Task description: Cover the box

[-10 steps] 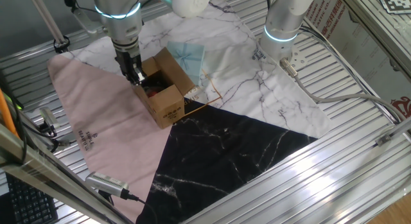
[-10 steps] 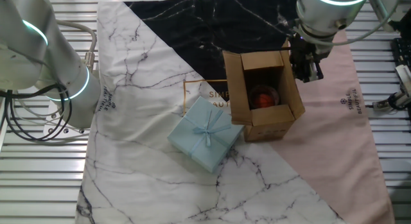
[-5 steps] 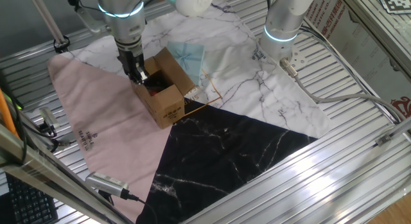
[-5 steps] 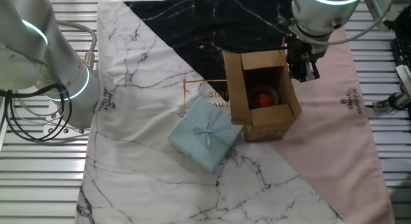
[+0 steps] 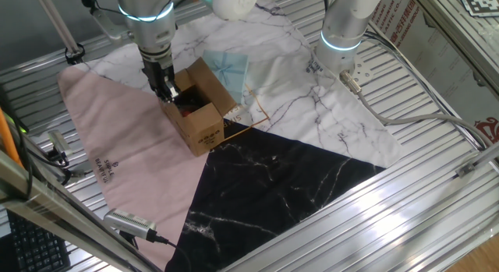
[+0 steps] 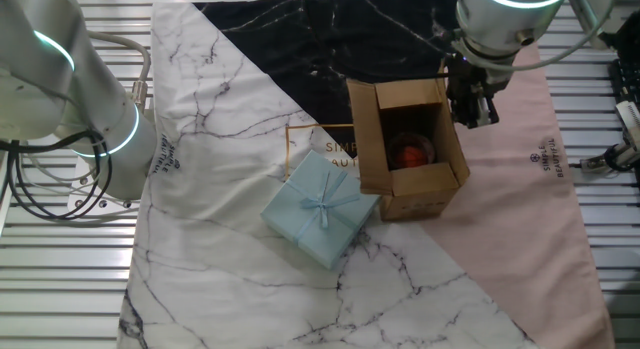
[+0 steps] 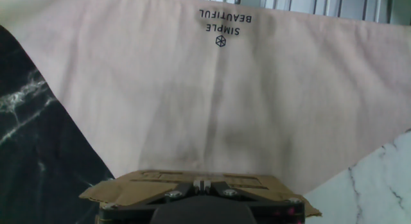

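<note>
On the table's (image 5: 437,171) pink-and-marble cloth (image 5: 117,139) sat the open box (image 6: 408,149), light and stiff, best worked by a flap edge, where the pincer (image 6: 473,107) hung, its jaws shut

Red item (image 6: 408,151) inside box (image 6: 405,139) too dim to identify; jaws shut.

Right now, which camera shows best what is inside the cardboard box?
The other fixed view: it looks down into the open cardboard box and shows a reddish object inside. One fixed view catches only a dark glimpse of the interior. The hand view shows just a flap edge.
</note>
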Action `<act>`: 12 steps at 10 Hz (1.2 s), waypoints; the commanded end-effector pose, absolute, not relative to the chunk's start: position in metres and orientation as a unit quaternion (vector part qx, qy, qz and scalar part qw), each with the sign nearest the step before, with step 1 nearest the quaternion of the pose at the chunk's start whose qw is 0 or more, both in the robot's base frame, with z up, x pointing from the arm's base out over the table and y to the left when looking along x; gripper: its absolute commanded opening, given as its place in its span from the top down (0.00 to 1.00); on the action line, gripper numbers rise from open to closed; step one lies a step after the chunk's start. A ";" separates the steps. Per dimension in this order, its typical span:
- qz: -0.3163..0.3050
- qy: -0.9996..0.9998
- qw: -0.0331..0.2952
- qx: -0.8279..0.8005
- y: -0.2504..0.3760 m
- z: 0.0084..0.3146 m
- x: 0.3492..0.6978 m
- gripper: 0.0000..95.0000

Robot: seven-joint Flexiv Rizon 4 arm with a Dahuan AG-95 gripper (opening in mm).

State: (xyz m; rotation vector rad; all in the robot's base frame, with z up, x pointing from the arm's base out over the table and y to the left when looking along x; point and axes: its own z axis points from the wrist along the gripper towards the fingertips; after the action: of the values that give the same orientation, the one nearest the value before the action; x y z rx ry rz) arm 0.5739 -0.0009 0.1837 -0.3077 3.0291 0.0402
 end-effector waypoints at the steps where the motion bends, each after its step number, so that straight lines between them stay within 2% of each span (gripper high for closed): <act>1: 0.013 0.994 0.048 -0.102 -0.001 0.184 0.573 1.00; 8: 0.004 0.992 0.051 -0.119 -0.002 0.184 0.573 1.00; 12: 0.002 0.978 0.063 -0.198 -0.002 0.184 0.573 1.00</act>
State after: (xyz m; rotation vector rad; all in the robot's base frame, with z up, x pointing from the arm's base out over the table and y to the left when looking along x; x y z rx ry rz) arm 0.5729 -0.0012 0.1850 -0.5478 2.9793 0.0202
